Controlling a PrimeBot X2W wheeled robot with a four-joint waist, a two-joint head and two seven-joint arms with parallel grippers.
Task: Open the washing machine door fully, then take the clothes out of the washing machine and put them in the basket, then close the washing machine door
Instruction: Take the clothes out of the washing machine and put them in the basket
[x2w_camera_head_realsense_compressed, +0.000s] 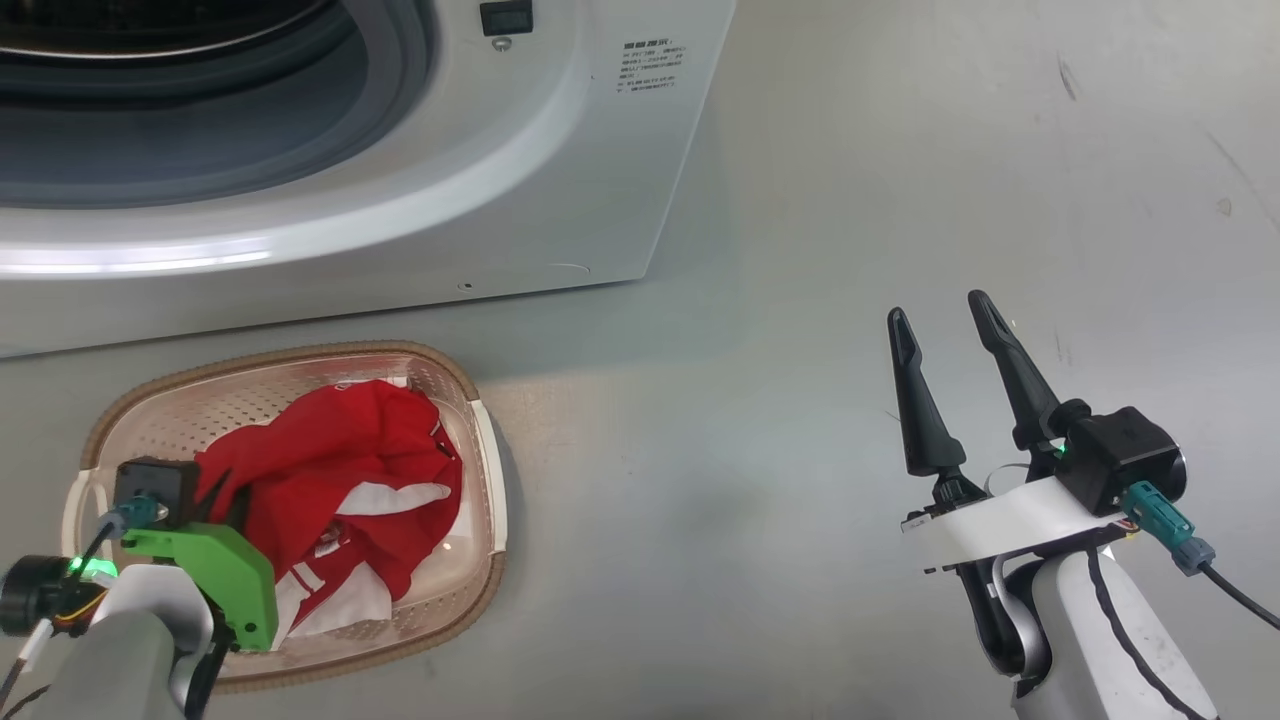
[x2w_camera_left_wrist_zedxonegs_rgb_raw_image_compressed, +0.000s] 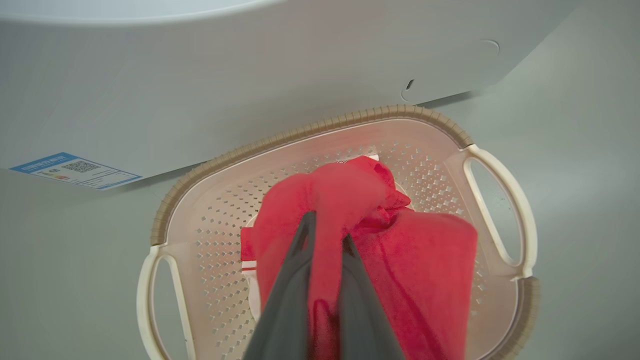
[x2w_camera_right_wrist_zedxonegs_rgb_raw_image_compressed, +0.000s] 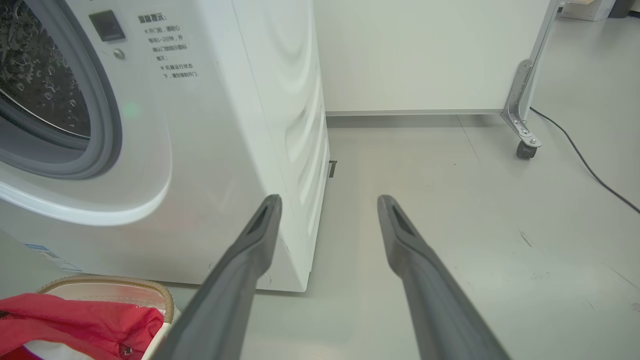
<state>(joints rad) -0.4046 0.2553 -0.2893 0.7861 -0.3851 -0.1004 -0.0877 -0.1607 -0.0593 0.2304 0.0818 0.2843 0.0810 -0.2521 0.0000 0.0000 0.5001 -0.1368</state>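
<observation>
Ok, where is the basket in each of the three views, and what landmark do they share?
Head view: basket at lower left, on the floor before the washing machine.
Left wrist view: basket across the centre and bottom, seen from above.
Right wrist view: basket in the bottom left corner, partly cut off.
Shared landmark: the red clothes inside it.

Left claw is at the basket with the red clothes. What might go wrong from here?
1. Red fabric sits pinched between the fingers of the left claw. Lifting before it opens fully would likely drag the clothes out of the basket.
2. The basket stands close to the washing machine front, below the opening. A nudge from the arm might shove or tip it.
</observation>
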